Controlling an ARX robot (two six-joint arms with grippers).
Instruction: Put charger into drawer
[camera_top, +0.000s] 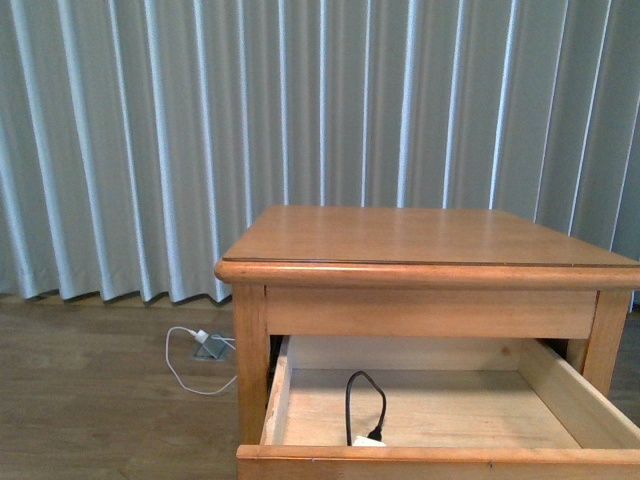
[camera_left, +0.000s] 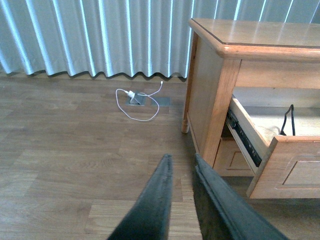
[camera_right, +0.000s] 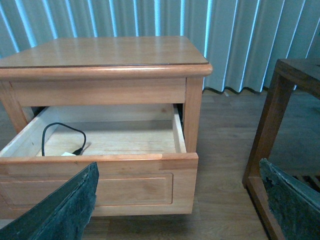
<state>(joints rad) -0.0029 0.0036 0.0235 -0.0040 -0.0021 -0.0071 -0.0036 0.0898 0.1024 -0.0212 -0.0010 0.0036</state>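
Charger (camera_top: 365, 437) already sits in the open drawer (camera_top: 545, 385), around 6 o'clock near its front. Left gripper (camera_left: 181, 165) nearly pressed together, right gripper (camera_right: 180, 200) spread wide, both empty. Next move's probably pushing it shut.

Charger (camera_top: 366, 438) block behind drawer (camera_top: 440, 462) front

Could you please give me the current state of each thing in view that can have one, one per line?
drawer: pulled open, charger inside.
charger: lying in the drawer near its front, black cable looped upward, held by neither gripper.
white cable: loose on the floor by the floor socket.
left gripper: jaws nearly closed, empty, hovering over the floor.
right gripper: jaws wide open, empty, in front of the drawer.
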